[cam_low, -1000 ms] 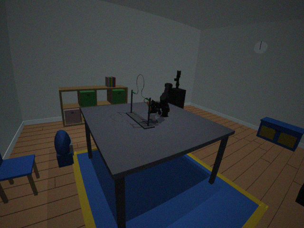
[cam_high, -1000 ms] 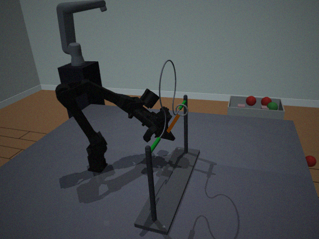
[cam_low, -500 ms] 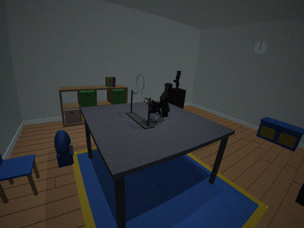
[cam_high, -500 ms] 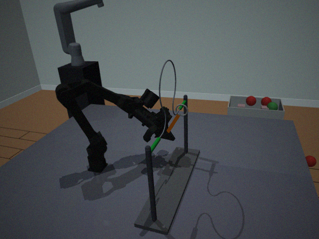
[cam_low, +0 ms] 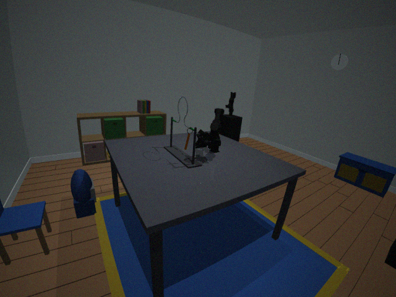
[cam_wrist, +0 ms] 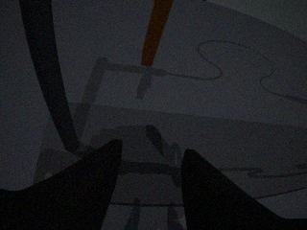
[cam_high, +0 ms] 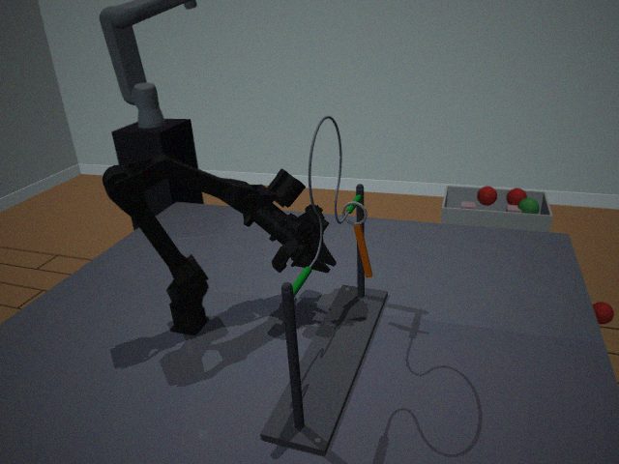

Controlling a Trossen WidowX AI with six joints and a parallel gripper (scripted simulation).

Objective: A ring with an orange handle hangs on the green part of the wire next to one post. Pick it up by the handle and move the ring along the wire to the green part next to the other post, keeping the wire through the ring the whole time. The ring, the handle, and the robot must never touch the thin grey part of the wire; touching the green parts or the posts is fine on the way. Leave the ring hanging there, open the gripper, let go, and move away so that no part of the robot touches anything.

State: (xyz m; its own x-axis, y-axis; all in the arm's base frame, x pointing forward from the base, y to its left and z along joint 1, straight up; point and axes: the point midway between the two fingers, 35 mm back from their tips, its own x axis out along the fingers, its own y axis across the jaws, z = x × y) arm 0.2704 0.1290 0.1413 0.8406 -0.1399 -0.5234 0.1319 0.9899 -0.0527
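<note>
The ring [cam_high: 365, 214] [cam_low: 187, 131] hangs at the far post [cam_high: 360, 249] [cam_low: 194, 143], its handle [cam_high: 363, 250] [cam_low: 187, 141] [cam_wrist: 155, 31] dangling free beyond my tool [cam_high: 330, 263] [cam_low: 197, 141] [cam_wrist: 153, 152], which stands partly open and holds nothing, presumably so that the wire [cam_high: 340, 159] [cam_low: 187, 107] alone bears it.

The arm [cam_high: 220, 191] [cam_low: 216, 122] is a dull black all over, with slim, straight links between bulky, angular joints. Its base is a small dark block. A stubby, dark, blocky piece juts from the forearm. The claw [cam_high: 331, 265] [cam_wrist: 153, 152] has two dark fingers, tapering like wedges to narrow, blunt tips.
</note>
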